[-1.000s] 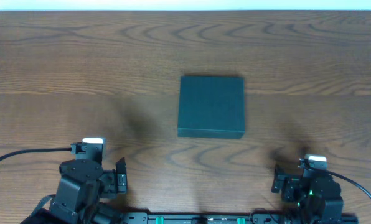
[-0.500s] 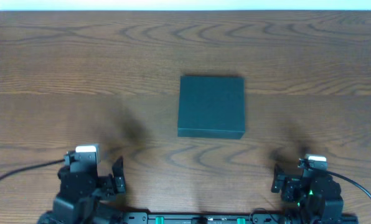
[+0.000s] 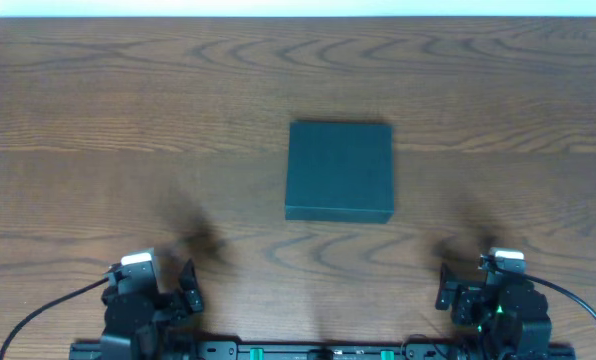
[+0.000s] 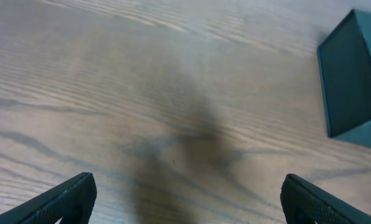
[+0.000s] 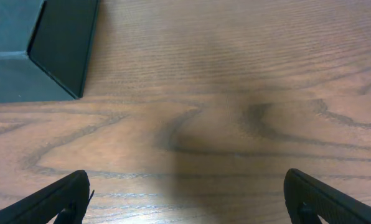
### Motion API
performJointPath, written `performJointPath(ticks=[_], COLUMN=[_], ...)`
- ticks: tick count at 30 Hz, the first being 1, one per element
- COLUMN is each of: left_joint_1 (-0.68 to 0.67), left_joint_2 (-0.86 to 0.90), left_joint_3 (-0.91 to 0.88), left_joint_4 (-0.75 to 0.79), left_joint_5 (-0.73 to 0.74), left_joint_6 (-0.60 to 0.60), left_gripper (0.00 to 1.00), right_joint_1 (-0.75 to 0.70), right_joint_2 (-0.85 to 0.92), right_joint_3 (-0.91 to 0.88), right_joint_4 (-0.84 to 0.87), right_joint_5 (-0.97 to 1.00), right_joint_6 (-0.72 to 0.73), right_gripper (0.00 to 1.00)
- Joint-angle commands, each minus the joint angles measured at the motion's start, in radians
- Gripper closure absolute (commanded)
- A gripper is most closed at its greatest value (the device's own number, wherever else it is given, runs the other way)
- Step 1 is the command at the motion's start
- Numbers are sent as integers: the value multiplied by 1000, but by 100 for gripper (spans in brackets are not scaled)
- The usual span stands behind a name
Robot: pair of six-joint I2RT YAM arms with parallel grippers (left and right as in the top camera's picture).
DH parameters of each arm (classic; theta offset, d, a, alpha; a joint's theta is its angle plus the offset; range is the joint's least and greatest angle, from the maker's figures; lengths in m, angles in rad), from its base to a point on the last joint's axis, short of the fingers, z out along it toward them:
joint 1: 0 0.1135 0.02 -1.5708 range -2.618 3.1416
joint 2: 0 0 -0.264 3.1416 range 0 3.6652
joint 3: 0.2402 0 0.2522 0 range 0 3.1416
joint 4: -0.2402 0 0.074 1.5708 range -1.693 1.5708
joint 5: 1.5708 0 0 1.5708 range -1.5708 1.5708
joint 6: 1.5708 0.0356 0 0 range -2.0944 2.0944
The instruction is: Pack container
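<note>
Change: the left arm (image 3: 136,305) has drawn back toward the near edge of the table (image 3: 98,120) over the last second and now sits tucked low. The right arm (image 3: 503,300) has not shifted, and the box has not moved.
Meaning: both arms look parked, well apart from the box. No loose items show on the wood. Judged from this, the packing is either finished or paused. What is inside cannot be seen.
Container: the container (image 3: 338,212) sits mid-table, flat and square to the edges, with its lid (image 3: 340,160) down. One corner of it shows in each wrist view.
Left gripper: the left gripper (image 4: 188,199) has its jaws spread wide, tips at the two lower corners of its view. Only bare wood and shadow lie between them, and they hold and touch nothing.
Right gripper: the right gripper (image 5: 187,199) is spread just as wide and is empty, clear of the box.
</note>
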Motion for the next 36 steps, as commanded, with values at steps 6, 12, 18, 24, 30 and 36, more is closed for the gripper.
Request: performJointPath(ticks=[6, 12, 18, 24, 30, 36], left_joint_1=[8, 8, 7, 7, 7, 7], left_joint_2=[-6, -6, -6, -6, -6, -6], left_joint_3=[-124, -150, -150, -150, -150, -150], left_joint_4=[1, 16, 16, 16, 16, 16], left_joint_5=[29, 28, 28, 27, 27, 28], left_joint_6=[44, 45, 45, 45, 45, 45], left_gripper=[5, 5, 5, 5, 5, 5], right_joint_1=[-10, -10, -10, -10, -10, -10], right_joint_2=[-8, -8, -8, -8, -8, -8], right_joint_3=[-4, -4, -4, -4, -4, -4], right_joint_4=[-5, -5, -5, -5, -5, -5], right_joint_5=[1, 1, 1, 1, 1, 1], right_joint_6=[-10, -11, -11, -10, -10, -10], right_gripper=[1, 1, 1, 1, 1, 1])
